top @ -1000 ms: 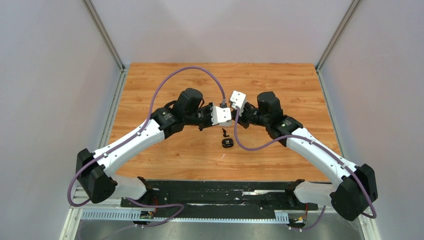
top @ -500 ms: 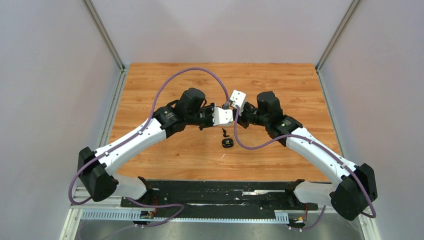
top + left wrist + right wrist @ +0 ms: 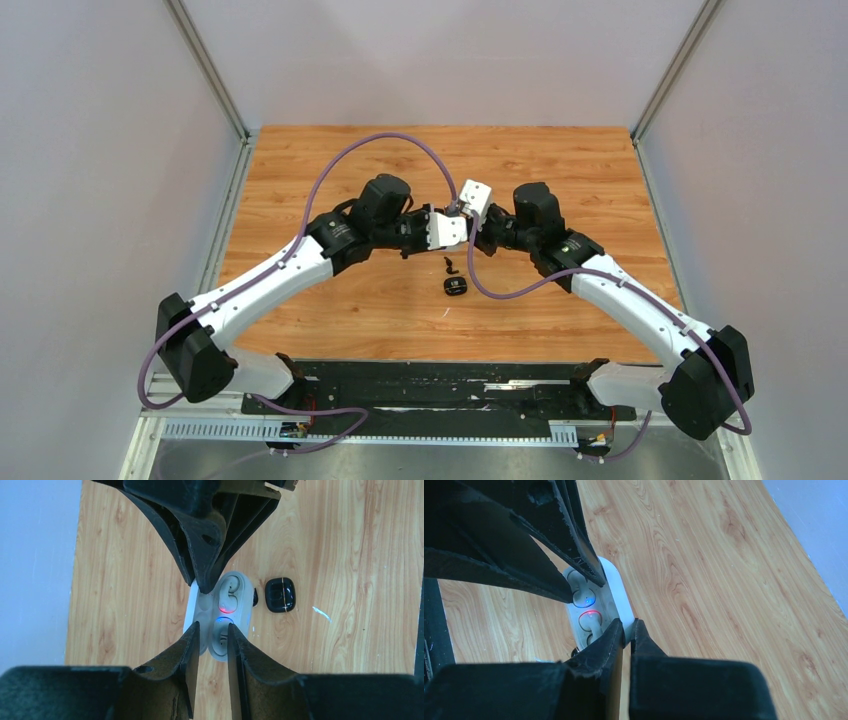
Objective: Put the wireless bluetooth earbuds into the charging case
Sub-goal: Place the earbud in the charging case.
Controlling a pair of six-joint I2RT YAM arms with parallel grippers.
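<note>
A white charging case point(image 3: 243, 602) is held open above the wooden table. Two white earbuds sit in its wells: one lit red point(image 3: 229, 597), one lit blue point(image 3: 221, 630). My left gripper point(image 3: 212, 626) is open, its fingertips standing apart over the blue-lit earbud's end of the case. My right gripper point(image 3: 628, 625) is shut on the edge of the case's lid point(image 3: 614, 587). The top view hides the white case under both wrists. A black earbud point(image 3: 450, 265) lies loose on the table just in front of them.
A small black case point(image 3: 280, 594) sits shut on the table near the black earbud. Both arms meet at the table's middle point(image 3: 455, 225), with purple cables looping over them. Grey walls close in the left, right and back sides.
The left gripper's jaws have parted from shut to open over the blue-lit earbud. Both arms have hardly moved, and the right gripper has kept its grip.
</note>
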